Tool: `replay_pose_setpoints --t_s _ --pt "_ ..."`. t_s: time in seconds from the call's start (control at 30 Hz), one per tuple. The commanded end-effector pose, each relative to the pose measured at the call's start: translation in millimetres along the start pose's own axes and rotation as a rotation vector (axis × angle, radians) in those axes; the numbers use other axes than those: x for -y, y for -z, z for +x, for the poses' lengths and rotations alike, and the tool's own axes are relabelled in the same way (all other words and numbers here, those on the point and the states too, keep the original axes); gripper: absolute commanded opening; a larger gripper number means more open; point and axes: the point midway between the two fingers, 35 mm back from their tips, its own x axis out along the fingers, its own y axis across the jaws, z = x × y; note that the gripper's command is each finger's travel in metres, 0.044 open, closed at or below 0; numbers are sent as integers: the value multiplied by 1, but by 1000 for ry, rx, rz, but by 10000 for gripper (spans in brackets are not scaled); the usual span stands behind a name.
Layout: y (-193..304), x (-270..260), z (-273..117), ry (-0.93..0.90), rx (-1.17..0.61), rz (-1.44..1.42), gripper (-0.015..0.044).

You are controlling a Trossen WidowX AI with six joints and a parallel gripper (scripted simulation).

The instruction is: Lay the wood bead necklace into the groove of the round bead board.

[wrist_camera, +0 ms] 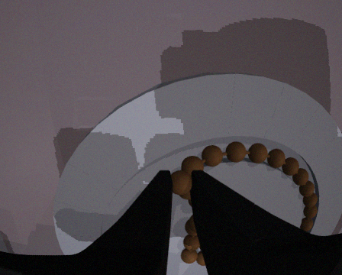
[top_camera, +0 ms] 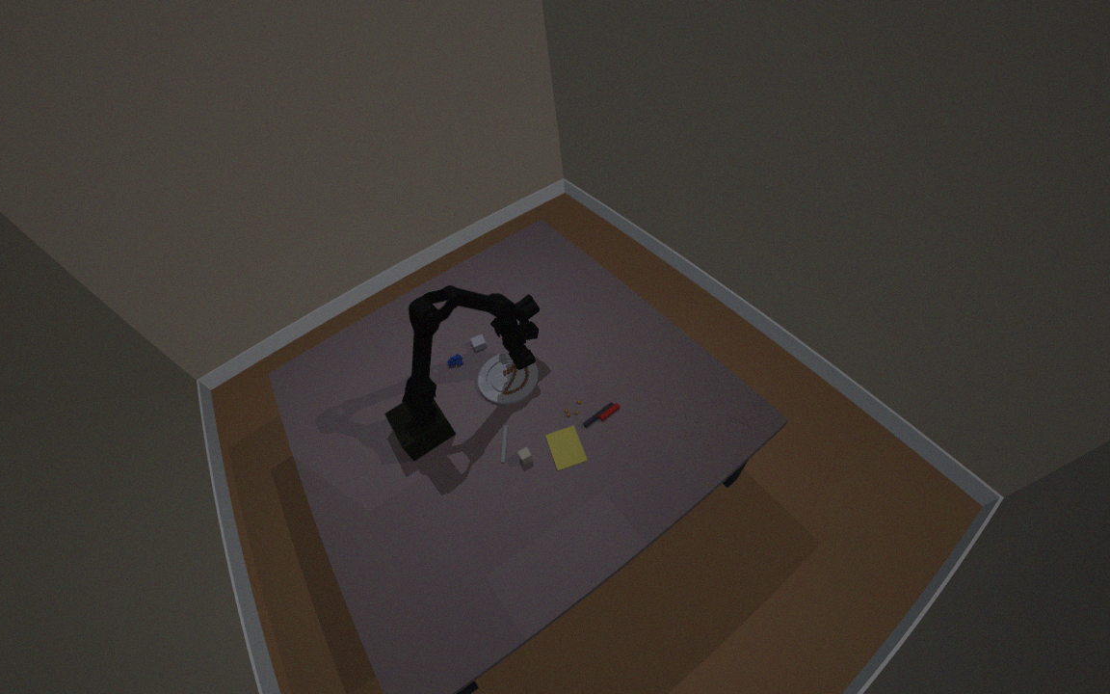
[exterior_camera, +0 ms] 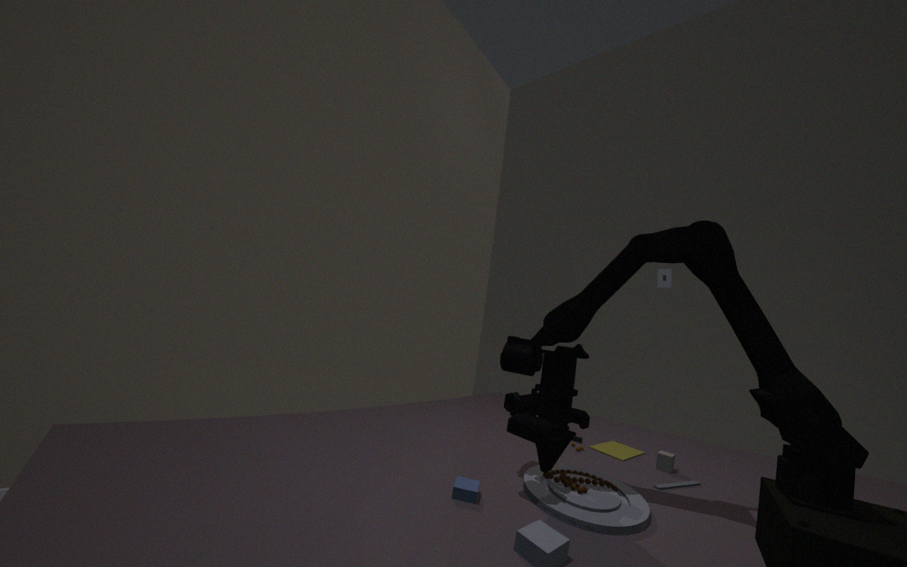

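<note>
The round grey-white bead board (top_camera: 484, 387) (exterior_camera: 587, 524) (wrist_camera: 102, 124) lies flat on the table. The brown wood bead necklace (top_camera: 514, 391) (exterior_camera: 587, 480) (wrist_camera: 236, 151) is on and over it. In the wrist view, one arc follows the groove along the far and right side. Another strand runs inward across the board's raised middle, off the groove. My gripper (top_camera: 524, 363) (exterior_camera: 546, 471) (wrist_camera: 179, 180) points down over the board's far part, shut on a bead of the necklace, low above the surface. The fingers hide some beads, and the near part of the board is out of the wrist view.
A white block (top_camera: 478, 342) and a blue cluster (top_camera: 455, 360) lie near the board. Elsewhere are a white stick (top_camera: 504, 444) (exterior_camera: 676, 485), an off-white block (top_camera: 525, 454) (exterior_camera: 665, 461), a yellow sheet (top_camera: 566, 447) (exterior_camera: 616, 450), small orange pieces and a red-and-black tool (top_camera: 609, 412).
</note>
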Motion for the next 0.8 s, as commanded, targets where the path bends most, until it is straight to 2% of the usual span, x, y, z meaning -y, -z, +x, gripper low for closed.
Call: replay_pose_setpoints --t_s 0.0,0.3,0.77 --pt "0 -1 7 -2 -4 5 0" --pt "1 -1 14 -2 -4 5 0" --pt "-1 -1 8 -2 4 0 368"
